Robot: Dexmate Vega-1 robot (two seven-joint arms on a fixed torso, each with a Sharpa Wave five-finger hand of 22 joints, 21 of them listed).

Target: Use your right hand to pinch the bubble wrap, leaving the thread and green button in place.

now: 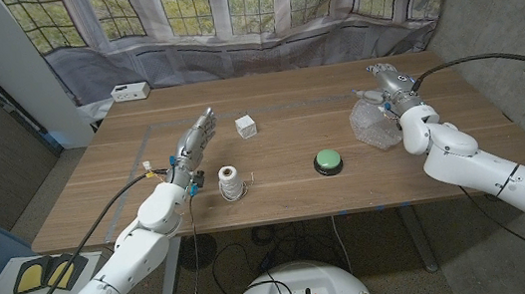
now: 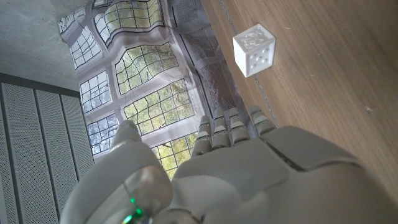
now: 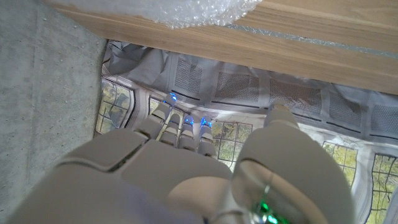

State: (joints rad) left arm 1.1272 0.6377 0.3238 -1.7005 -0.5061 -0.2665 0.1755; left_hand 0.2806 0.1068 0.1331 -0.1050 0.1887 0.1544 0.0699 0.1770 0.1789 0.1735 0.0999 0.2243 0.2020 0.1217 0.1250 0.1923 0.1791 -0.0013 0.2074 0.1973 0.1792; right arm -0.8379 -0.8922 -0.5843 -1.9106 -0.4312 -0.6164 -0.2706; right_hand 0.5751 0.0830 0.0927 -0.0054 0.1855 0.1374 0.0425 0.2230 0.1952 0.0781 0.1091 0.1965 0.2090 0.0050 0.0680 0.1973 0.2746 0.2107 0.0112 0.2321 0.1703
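Head view: right hand [image 1: 394,88], fingers apart and empty, poised above bubble wrap [image 1: 372,125]. Step: approach. Next, likely: lower, pinch the wrap.

Soft, even light from the room; moderately bright, no harsh glare. Faint, short shadows under items on the wood. Head view sharp at centre, slightly bowed toward picture edges. Wrist views: left hand [image 2: 249,174] and right hand [image 3: 174,174] close up, blurred and out of focus; green and blue indicator lights glowing. Bubble wrap [image 3: 199,9] pale, mildly washed out.
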